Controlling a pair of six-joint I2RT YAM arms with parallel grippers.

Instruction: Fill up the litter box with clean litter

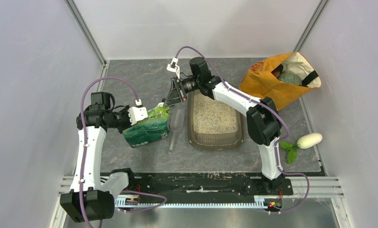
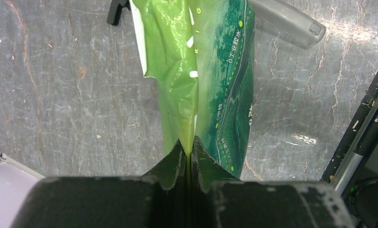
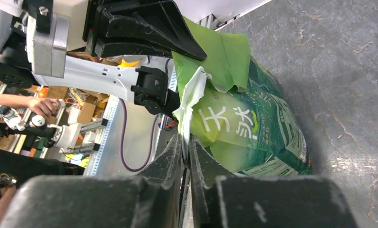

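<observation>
- Both arms were on the green pouch (image 1: 149, 129), which sat on the table (image 1: 139, 78) just left of the litter box (image 1: 215, 143), with a clear scoop (image 1: 174, 130) lying between the two.
- The left gripper (image 2: 189, 154) had its fingers pressed together on a fold of the pouch's glossy film, with no gap showing between them.
- The right gripper (image 3: 186, 142) was clamped just as tight on the pouch's top edge, right where the white inner lining flared out.
- The litter box lay at the middle of the table under the right forearm, and clean litter (image 1: 214, 114) already covered its floor in a pale, even-looking bed.
- The pouch was apart from the tray, its mouth not over the rim, and no granules were falling.
- My read: this was a bag-handling step, two pinches on the top edge, either to spread the mouth for a further pour or to settle the pouch after one; the pictures could not tell which.
- How much litter was left inside the pouch could not be told.
- If more was wanted, the next move called for both arms to carry the pouch rightward together, over the scoop, before tipping the mouth above the tray.
- The risk was thin, slippery film sliding out of either pinch.
</observation>
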